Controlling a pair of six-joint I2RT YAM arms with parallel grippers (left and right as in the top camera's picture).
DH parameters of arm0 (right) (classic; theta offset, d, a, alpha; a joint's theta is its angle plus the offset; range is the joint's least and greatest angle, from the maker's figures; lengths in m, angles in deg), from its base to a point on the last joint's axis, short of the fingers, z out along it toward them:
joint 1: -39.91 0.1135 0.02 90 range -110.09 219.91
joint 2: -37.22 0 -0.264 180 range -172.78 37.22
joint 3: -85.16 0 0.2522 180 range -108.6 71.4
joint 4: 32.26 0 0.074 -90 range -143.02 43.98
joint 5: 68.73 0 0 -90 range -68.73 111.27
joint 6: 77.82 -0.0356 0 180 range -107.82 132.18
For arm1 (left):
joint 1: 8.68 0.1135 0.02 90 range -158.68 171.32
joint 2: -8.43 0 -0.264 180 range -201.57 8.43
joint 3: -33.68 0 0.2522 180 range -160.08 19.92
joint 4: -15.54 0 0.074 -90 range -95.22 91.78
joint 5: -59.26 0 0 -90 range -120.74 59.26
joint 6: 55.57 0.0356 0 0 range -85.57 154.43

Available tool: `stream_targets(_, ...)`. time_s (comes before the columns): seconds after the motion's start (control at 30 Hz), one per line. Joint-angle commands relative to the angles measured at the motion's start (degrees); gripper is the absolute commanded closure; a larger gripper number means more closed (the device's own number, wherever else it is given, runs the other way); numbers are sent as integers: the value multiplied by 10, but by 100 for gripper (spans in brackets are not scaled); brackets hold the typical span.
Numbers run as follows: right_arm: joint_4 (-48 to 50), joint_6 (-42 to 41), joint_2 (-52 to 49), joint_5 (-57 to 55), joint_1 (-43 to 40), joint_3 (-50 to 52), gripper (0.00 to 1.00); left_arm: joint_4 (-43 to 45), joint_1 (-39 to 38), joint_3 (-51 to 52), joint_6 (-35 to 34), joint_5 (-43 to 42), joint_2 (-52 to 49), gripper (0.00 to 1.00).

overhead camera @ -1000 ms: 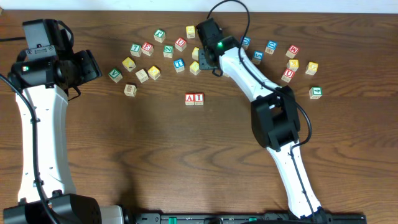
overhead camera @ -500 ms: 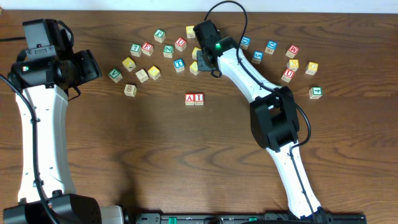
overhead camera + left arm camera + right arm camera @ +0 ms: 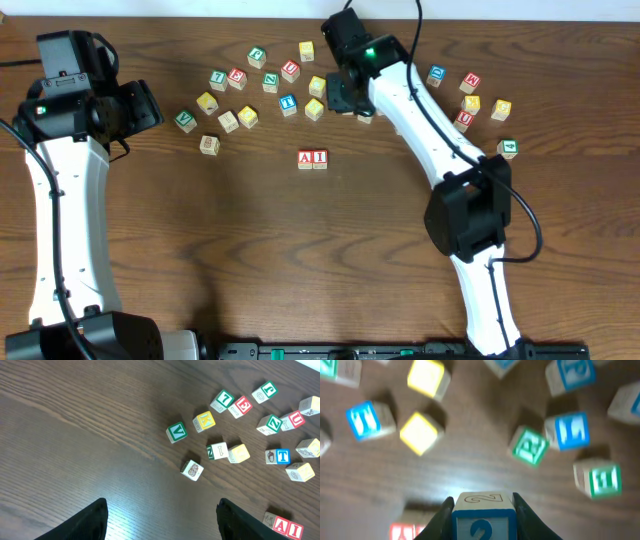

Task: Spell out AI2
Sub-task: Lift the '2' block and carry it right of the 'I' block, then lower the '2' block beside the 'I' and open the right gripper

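Note:
The red A block (image 3: 305, 158) and the red I block (image 3: 320, 158) sit side by side at mid table. They also show at the lower right of the left wrist view, A (image 3: 280, 523) and I (image 3: 294, 529). My right gripper (image 3: 342, 97) is above the block cluster behind them, shut on a blue 2 block (image 3: 483, 514). In the right wrist view the red A block (image 3: 402, 531) shows at the lower left, below the held block. My left gripper (image 3: 162, 527) is open and empty over bare wood at the far left (image 3: 140, 105).
Loose letter blocks lie scattered along the back: a green V (image 3: 185, 121), a blue T (image 3: 288, 102), yellow blocks (image 3: 315, 108) and a right-hand group (image 3: 470, 103). The table's back edge runs just behind them.
My right gripper has shifted a little to the right with the 2 block, and its arm has swung right. The left arm and the A and I blocks have not moved.

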Motion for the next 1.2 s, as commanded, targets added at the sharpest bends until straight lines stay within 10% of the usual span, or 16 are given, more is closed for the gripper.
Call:
stream_targets(0.0,-22,-1,-6,30,3,25,82,0,0,-5,3,5,-2,31)
stream_targets(1.17,68,-44,-6,20,37,184,76,0,0,-5,3,5,-2,32)
